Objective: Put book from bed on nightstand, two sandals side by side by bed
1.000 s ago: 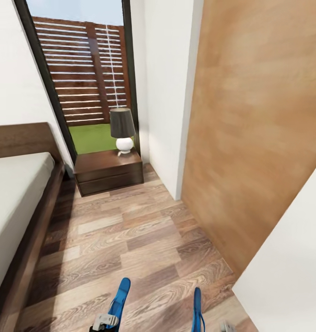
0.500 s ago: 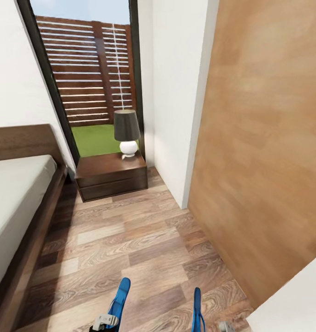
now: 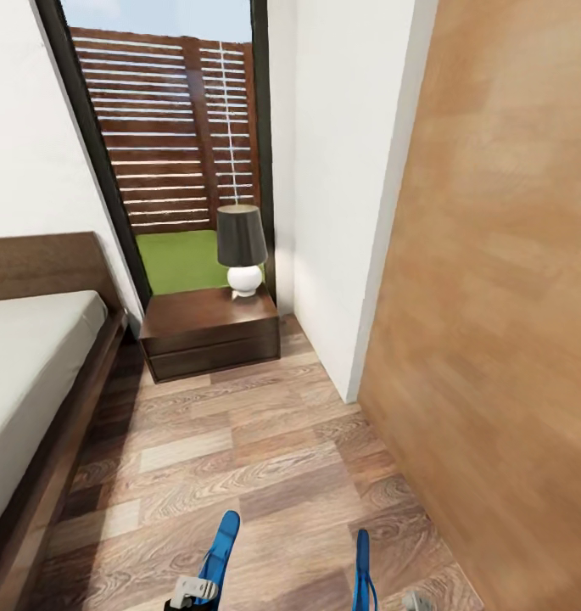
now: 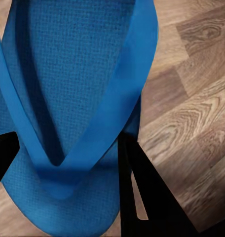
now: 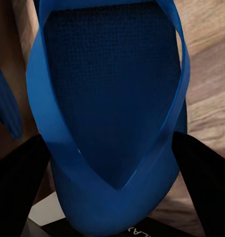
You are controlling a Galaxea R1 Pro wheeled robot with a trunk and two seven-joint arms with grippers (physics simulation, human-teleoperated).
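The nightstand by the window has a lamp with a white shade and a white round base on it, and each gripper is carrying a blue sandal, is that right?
Not quite: the lamp on the nightstand has a dark grey shade over its white round base, as the head view shows. The rest holds: left gripper and right gripper each carry a blue sandal.

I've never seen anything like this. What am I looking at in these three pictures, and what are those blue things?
These are simulator renders from a two-armed wheeled robot. The big picture comes from its head camera, looking down a bedroom: the bed at left, a nightstand with a lamp by the window. The two close-ups come from cameras near each arm's jaws. The blue things are flip-flop sandals: the left gripper holds one sandal, the right gripper the other sandal, both raised above the wood floor.
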